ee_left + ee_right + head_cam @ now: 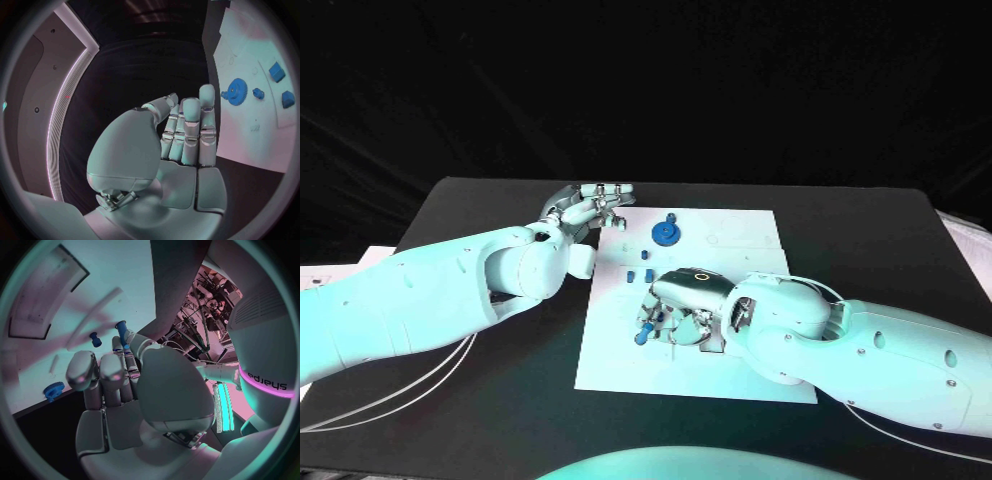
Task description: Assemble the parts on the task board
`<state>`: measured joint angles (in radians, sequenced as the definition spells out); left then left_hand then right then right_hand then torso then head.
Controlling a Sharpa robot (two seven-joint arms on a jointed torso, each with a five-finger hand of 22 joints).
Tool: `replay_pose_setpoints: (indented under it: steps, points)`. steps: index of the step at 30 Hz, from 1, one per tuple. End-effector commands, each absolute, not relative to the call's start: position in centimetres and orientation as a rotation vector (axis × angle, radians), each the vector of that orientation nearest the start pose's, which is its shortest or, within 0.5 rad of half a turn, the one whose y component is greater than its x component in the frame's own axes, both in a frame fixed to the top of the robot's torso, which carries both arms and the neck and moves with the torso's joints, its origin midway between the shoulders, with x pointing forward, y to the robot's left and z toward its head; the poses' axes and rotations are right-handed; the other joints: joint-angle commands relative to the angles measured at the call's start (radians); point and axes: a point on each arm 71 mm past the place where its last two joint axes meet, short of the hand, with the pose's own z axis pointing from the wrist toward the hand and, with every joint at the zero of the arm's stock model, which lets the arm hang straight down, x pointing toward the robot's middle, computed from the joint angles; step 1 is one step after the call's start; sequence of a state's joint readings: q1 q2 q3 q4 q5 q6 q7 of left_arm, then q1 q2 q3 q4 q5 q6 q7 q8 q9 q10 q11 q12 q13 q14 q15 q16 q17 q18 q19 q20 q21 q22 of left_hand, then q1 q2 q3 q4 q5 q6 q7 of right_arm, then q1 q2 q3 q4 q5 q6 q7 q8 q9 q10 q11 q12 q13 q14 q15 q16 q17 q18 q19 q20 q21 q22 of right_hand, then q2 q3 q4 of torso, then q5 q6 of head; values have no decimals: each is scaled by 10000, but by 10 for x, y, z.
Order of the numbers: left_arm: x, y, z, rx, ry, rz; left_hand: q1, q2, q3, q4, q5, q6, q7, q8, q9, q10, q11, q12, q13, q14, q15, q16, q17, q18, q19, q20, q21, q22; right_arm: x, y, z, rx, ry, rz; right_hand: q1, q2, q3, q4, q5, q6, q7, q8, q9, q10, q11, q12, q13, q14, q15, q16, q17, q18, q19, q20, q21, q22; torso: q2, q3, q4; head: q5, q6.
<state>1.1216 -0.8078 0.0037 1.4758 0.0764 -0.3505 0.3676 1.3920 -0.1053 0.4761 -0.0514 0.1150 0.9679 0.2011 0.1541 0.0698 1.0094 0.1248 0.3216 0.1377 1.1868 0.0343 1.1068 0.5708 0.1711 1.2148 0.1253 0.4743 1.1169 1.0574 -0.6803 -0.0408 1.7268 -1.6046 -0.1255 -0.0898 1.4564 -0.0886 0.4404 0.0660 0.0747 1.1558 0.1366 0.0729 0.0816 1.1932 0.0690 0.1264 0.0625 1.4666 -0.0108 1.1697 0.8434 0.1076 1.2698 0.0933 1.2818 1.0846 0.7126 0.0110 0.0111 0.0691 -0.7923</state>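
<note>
Right robot hand (682, 300) sits low over the board (747, 240), fingers curled by a small blue peg (122, 330); grip not discernible. Left robot hand (589, 205) holds nothing, fingers straight, at the board's far-left corner near the gear (666, 233). Judgement: keep the peg upright, align before pressing.

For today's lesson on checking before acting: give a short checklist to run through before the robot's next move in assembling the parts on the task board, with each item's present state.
1. Right hand over the task board: ok.
2. Right hand holds a blue part: it looks pinched at the fingertips; cannot tell how firmly.
3. Left hand holds nothing: ok, fingers straight and together at the board's far left corner.
4. Blue gear unobstructed: ok.
5. Small blue pieces still loose: ok.
6. Target slot visible: cannot tell.
</note>
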Motion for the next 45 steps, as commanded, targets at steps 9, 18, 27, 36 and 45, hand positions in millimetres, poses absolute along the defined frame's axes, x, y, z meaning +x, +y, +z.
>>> replay_pose_setpoints:
  steps: [9,18,27,36,45]
  points:
    - [491,209,-208,-12930,14041,-15176,62,32,-1,-31,-45,-64,15,69,-9,-71,2,69,12,-49,-9,5,-14,95,-18,20,-19,13,383,-58,-231,-5831,18294,9658,23,97,60,11,49,40,-4,26,9,40,20,-42,0,28,-13,42,17,-12,72,7,53,15,0,-1,8,21,-26]
    - [491,209,-209,-12950,14058,-15162,62,32,-1,-31,-45,-64,15,69,-9,-71,2,69,12,-49,-9,5,-14,95,-18,20,-19,13,383,-56,-236,-6382,18748,8867,-244,-18,-25,13,-63,-9,13,-15,3,2,54,-148,-2,-12,20,3,-78,4,5,33,9,-60,-4,-9,3,25,-27]
    - [491,209,-210,-12962,14064,-15150,54,33,0,-36,-34,-76,14,79,-9,-89,2,89,12,-57,-6,5,-28,95,-23,22,-20,16,384,-54,-239,-6649,18763,8386,-732,-471,-367,42,189,-801,250,-132,-163,-746,297,-594,-15,-193,224,-335,-633,113,-383,182,-367,-624,-5,0,7,24,-34]
    - [491,209,-210,-12965,14062,-15143,54,33,0,-36,-34,-76,14,79,-9,-89,2,89,12,-57,-6,5,-28,95,-23,22,-20,16,384,-54,-235,-6306,18079,8544,-753,-595,-1166,-265,115,-1946,186,-117,-172,-1794,389,-470,29,-252,289,-531,-926,215,-624,276,-750,-1133,-8,4,-1,18,-26]
    - [491,210,-210,-12969,14050,-15124,57,29,2,-46,-29,-84,14,85,-9,-101,2,100,12,-63,-6,4,-39,96,-26,22,-20,18,380,-61,-224,-5506,16862,9236,-689,-512,-1807,-425,138,-2932,255,-113,-161,-2218,444,-258,41,-292,328,-681,-1170,243,-656,317,-889,-1319,-10,11,-9,3,-11]
